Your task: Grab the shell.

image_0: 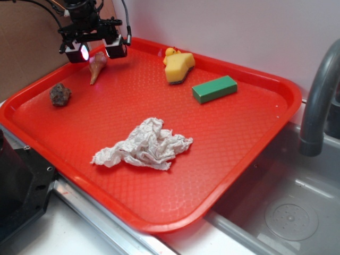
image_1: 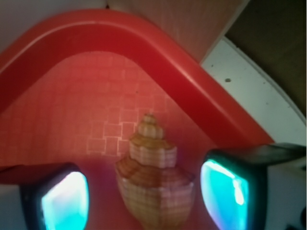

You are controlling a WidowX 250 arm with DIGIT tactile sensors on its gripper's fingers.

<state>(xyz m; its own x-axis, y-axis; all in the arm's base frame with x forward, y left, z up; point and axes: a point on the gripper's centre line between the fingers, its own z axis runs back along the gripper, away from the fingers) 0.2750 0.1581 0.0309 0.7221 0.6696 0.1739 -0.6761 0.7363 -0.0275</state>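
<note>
We are holding the end effector (image_0: pixel 95 51) over the far left corner of the red tray (image_0: pixel 255 143), its two pads spread apart and closed on nothing. The shell (image_0: pixel 98 66) is lying on the tray floor directly beneath, its wide knobbly end up between the pads and its point trailing toward the tray's middle. In the wrist view the shell (image_1: pixel 153 179) is sitting between the glowing pads (image_1: pixel 64 201), with a clear gap on each side, so we are judging that the jaws are straddling the broad end because that is where a squeeze would bite best. The dark rock-like lump (image_0: pixel 60 94) is resting well apart to the left, and the crumpled tissue (image_0: pixel 143 144), green block (image_0: pixel 214 88) and yellow sponge (image_0: pixel 178 66) are lying clear of our approach.
</note>
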